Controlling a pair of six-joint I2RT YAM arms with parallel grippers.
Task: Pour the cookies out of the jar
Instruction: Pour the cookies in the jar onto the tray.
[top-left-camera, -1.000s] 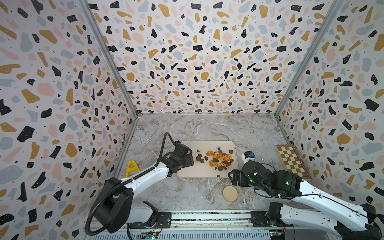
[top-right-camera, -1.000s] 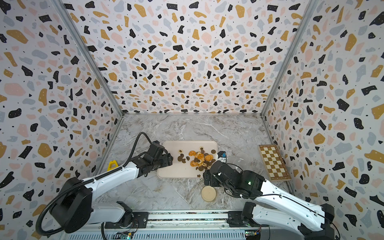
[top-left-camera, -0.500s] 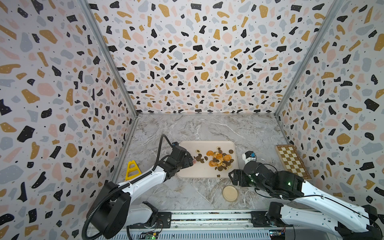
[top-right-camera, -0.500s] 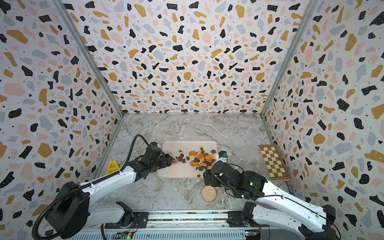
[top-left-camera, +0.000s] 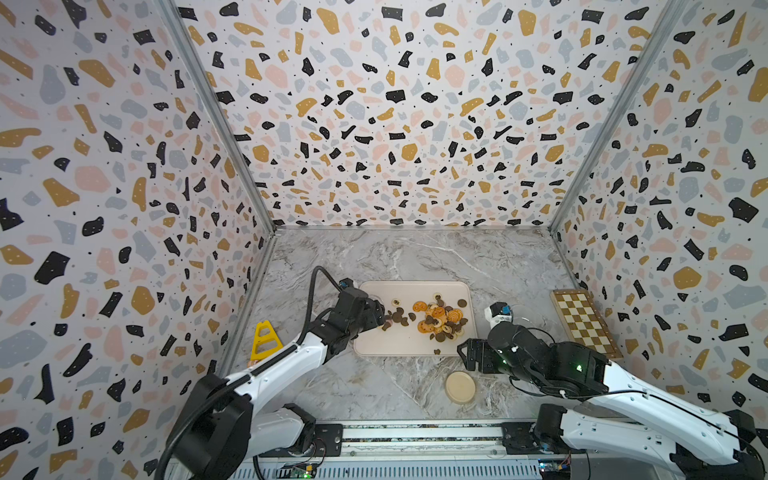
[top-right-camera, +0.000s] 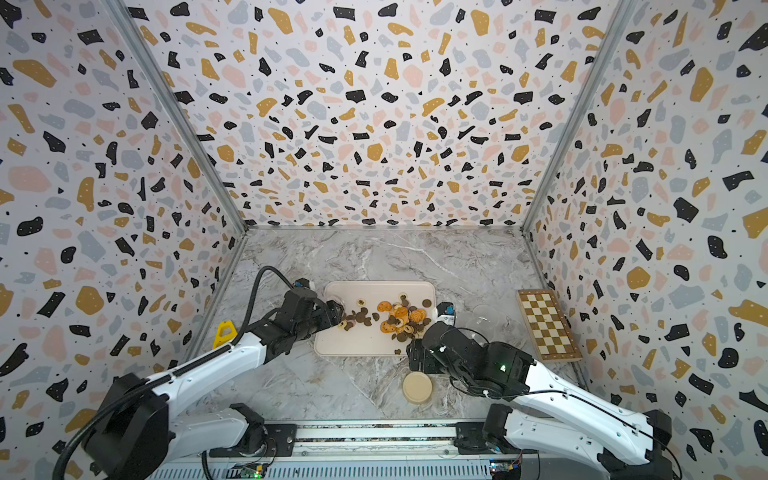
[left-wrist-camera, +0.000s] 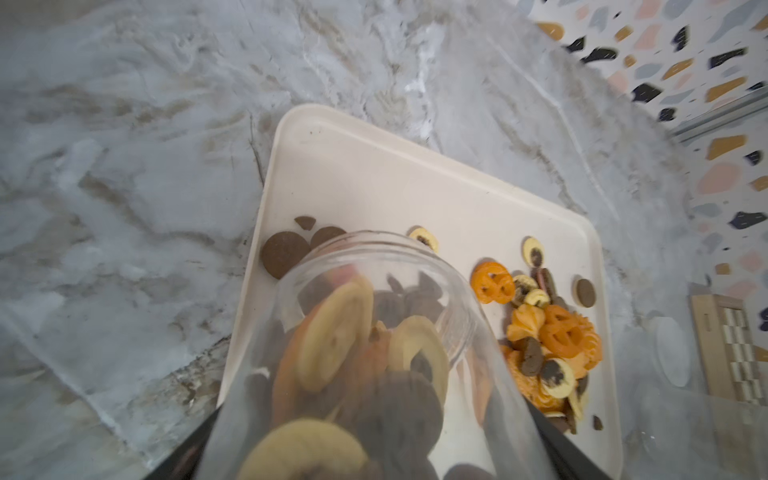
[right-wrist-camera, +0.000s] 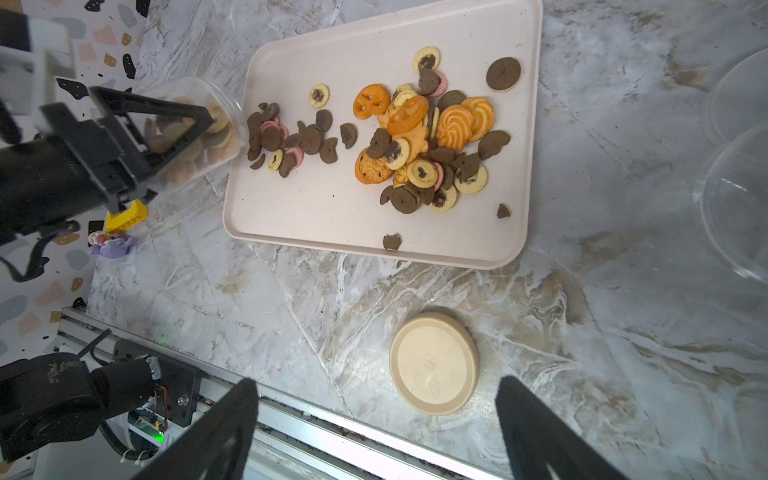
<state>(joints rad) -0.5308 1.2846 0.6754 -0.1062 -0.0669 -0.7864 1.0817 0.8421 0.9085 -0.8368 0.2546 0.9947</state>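
Observation:
My left gripper (top-left-camera: 370, 316) (left-wrist-camera: 374, 453) is shut on the clear jar (left-wrist-camera: 374, 332) (right-wrist-camera: 195, 124). The jar lies tipped on its side, with its open mouth over the left edge of the cream tray (top-left-camera: 395, 345) (right-wrist-camera: 332, 208). Several cookies (left-wrist-camera: 336, 332) are still inside the jar. Dark ones lie just outside its mouth. A larger heap of orange, brown and cream cookies (top-left-camera: 440, 318) (right-wrist-camera: 415, 137) sits on the tray's right half. My right gripper (top-left-camera: 469, 353) (right-wrist-camera: 378, 386) is open and empty, off the tray's near right corner and above the round beige lid (top-left-camera: 460, 387) (right-wrist-camera: 434, 363).
A chessboard (top-left-camera: 584, 322) lies by the right wall. Clear glass bowls (right-wrist-camera: 739, 199) stand between it and the tray. A yellow piece (top-left-camera: 262, 338) and a small purple toy (right-wrist-camera: 110, 243) sit by the left wall. The metal rail (top-left-camera: 415, 432) runs along the front edge.
The left arm has shifted slightly, with the jar still tipped at the tray's left edge. The right arm has barely moved.

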